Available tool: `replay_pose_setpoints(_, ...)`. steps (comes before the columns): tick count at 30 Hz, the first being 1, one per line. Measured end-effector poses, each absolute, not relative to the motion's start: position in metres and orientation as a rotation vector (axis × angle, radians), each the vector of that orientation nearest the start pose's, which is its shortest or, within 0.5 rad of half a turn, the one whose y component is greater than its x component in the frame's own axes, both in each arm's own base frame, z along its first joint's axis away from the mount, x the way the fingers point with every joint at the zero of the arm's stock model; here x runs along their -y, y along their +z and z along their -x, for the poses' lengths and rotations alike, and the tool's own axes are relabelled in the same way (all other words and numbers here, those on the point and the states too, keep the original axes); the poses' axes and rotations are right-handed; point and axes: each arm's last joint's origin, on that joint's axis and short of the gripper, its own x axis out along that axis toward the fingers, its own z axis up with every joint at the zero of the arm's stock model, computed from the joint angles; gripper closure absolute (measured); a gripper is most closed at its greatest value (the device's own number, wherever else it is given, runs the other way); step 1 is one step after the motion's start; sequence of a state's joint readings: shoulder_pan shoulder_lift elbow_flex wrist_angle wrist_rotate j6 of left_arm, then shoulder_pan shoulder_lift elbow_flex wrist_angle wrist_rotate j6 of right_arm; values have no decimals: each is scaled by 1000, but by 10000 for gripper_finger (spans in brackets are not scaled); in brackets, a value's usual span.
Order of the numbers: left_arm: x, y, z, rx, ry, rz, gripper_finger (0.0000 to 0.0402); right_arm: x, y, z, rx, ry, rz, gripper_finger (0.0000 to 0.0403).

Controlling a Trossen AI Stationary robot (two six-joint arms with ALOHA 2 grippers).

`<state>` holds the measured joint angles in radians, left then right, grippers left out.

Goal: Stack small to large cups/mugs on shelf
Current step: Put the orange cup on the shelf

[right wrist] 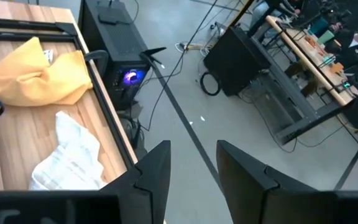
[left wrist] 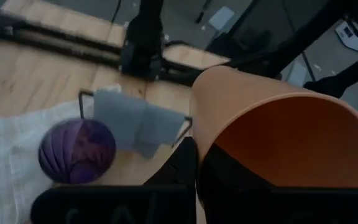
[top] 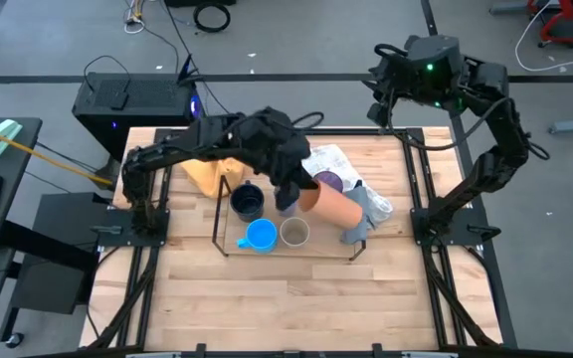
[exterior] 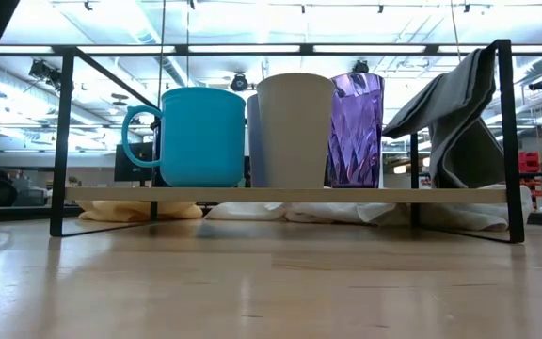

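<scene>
wooden table (top: 296,298), black rack (top: 229,247), cloths (top: 207,171)

Bright ceiling strip lights (exterior: 252,47) glared behind the shelf in the low view, the near worktop (exterior: 271,292) was soft, and the orange cup (left wrist: 278,137) blurred up close.

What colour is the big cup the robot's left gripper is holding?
Orange. The cup shows best in the left wrist view, clamped in the left gripper.
</scene>
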<state>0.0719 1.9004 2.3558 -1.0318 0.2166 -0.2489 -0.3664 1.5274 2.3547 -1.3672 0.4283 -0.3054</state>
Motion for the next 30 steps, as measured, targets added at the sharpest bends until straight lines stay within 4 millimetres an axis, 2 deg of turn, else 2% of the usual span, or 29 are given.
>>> replay_pose_setpoints(4,-11,455,-385,-622,-55,334,392,90,537,-196,-682,-694,283,267)
replay_pose_setpoints(11,10,428,-405,-718,-58,320,392,99,533,-188,-731,-746,230,266)
replay_pose_setpoints(18,11,408,-418,-790,-28,334,392,108,528,-176,-810,-798,182,266)
replay_pose_setpoints(24,11,401,-428,-774,-23,336,392,119,527,-168,-819,-858,135,266)
replay_pose_setpoints(30,11,381,-436,-858,12,317,392,124,527,-165,-808,-843,114,266)
